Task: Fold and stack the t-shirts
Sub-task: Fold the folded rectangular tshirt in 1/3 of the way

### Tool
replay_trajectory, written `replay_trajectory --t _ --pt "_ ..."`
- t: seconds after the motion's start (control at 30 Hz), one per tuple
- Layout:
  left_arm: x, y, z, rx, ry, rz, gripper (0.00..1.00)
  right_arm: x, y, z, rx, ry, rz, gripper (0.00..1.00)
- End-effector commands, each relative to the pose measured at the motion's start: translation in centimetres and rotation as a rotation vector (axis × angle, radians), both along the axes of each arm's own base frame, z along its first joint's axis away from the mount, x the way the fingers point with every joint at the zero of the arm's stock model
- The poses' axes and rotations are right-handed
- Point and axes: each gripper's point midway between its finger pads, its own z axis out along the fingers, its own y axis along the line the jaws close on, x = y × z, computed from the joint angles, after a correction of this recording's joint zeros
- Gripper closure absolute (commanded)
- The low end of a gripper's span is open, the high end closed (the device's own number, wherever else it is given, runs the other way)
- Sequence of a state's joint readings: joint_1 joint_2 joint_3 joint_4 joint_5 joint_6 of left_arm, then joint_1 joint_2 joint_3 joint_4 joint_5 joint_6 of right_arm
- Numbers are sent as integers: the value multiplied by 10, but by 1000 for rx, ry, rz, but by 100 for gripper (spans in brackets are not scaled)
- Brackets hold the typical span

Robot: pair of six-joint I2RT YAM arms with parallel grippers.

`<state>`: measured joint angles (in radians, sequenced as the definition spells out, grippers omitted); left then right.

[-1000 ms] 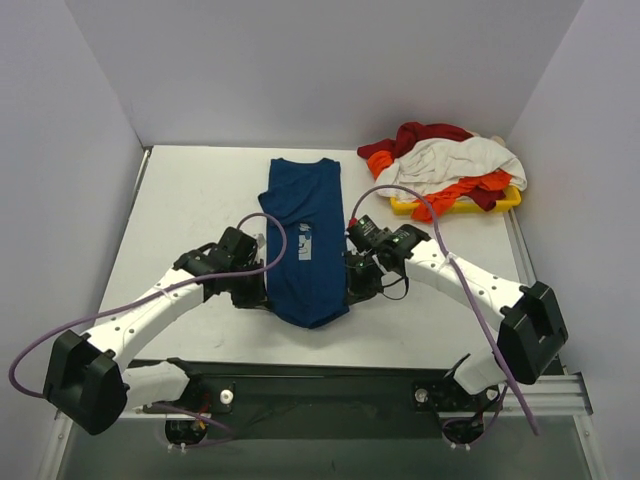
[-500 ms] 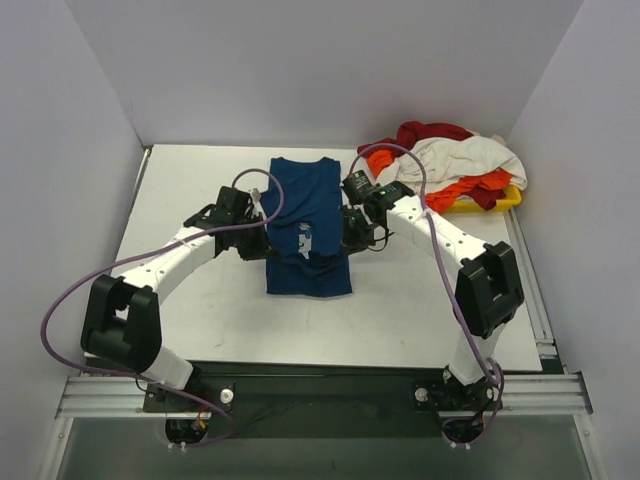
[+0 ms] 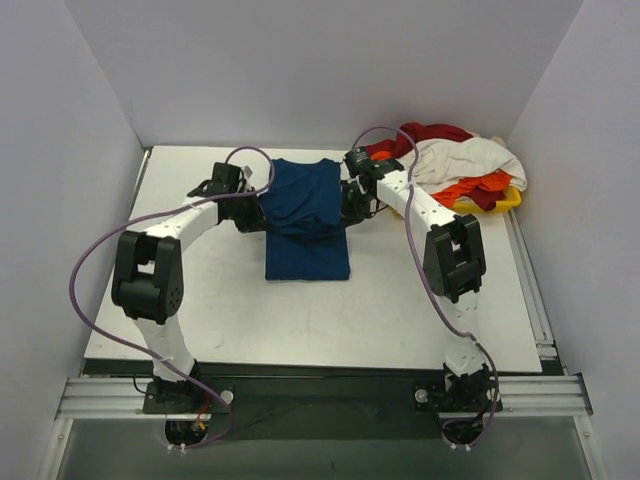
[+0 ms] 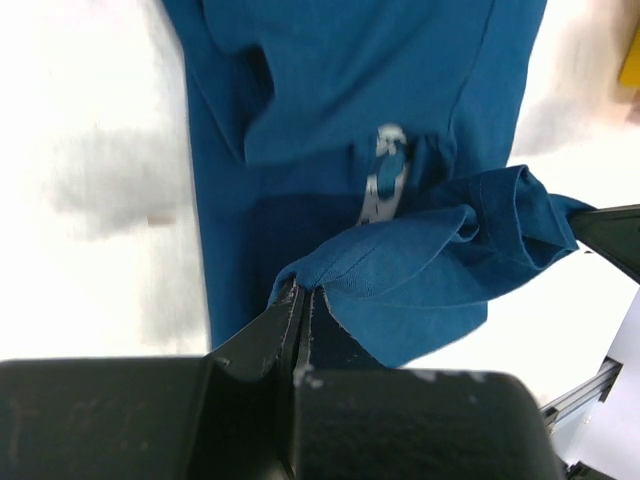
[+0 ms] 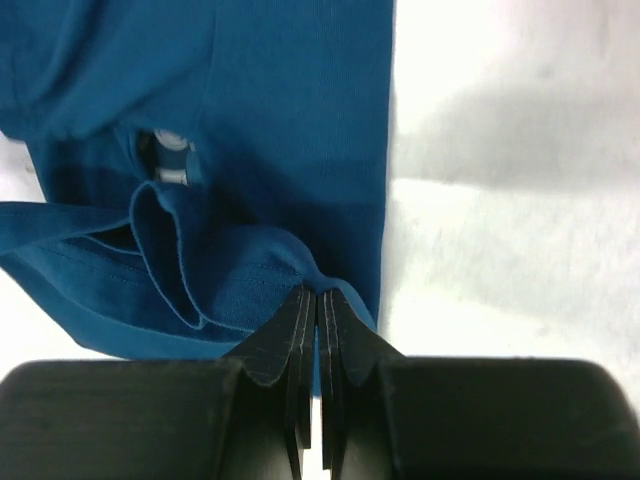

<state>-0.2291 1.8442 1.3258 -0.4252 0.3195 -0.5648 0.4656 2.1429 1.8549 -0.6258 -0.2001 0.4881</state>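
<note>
We see the left gripper (image 4: 298,293) and right gripper (image 5: 317,296) both clamped on the dark blue cloth t-shirt (image 3: 307,258), its edge held above the rest, mid white table (image 3: 200,290).

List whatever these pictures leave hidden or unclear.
- Print on the blue shirt: covered by folded-over cloth in the top view; only a sliver in the wrist views.
- Yellow tray: mostly under the heap of shirts, top view; their number is unclear.
- Table beyond the shirt: blurred, left wrist view.
</note>
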Motion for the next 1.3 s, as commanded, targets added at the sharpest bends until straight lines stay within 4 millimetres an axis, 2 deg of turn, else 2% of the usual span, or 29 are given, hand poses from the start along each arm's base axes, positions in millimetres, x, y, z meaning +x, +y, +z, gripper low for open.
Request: replay_trajectory --t 0.0,0.2,0.37,0.47,0.5,0.6,0.63,0.67,0.73,0.77,0.8,0.97,1.0,1.07,1.1,1.13,1.2,1.27 --pt "32 -4 13 -49 -71 -19 100 16 3 4 29 -2 22 100" --pt "52 4 7 -55 -73 17 100 42 11 1 70 -23 31 100" --pt "61 7 -2 -31 -55 35 100 53 12 -3 86 -27 29 100" --pt "67 12 -1 -12 -60 60 68 60 11 -2 107 -30 29 75" --pt "67 14 0 -5 -62 66 50 62 12 1 115 -36 34 58" --pt "67 19 7 22 -88 76 38 62 10 14 120 -64 50 44" --pt "66 20 13 25 -101 77 37 62 9 17 115 -74 53 43" --pt "64 20 15 30 -107 75 36 58 4 14 99 -67 56 42" --pt "54 21 10 39 -96 62 35 52 2 25 94 -84 66 41" --pt "50 22 15 38 -111 58 35 43 -3 17 78 -58 71 41" --pt "46 22 16 40 -117 52 35 39 -3 26 83 -72 74 41" --pt "10 25 1 57 -75 28 34 4 -8 17 68 -22 94 42" --pt "3 24 -3 62 -61 23 34 -2 -4 22 78 -33 101 43" --pt "-12 25 -12 69 -35 19 34 -18 -4 9 77 -2 102 43" --pt "-16 25 -14 70 -30 19 34 -23 -2 14 87 -4 95 43" --pt "-20 25 -16 69 -24 20 35 -35 -1 4 79 24 97 44" --pt "-31 26 -22 71 -2 25 34 -43 3 3 90 26 97 46" --pt "-37 27 -24 72 4 27 34 -55 4 -9 83 52 94 48"
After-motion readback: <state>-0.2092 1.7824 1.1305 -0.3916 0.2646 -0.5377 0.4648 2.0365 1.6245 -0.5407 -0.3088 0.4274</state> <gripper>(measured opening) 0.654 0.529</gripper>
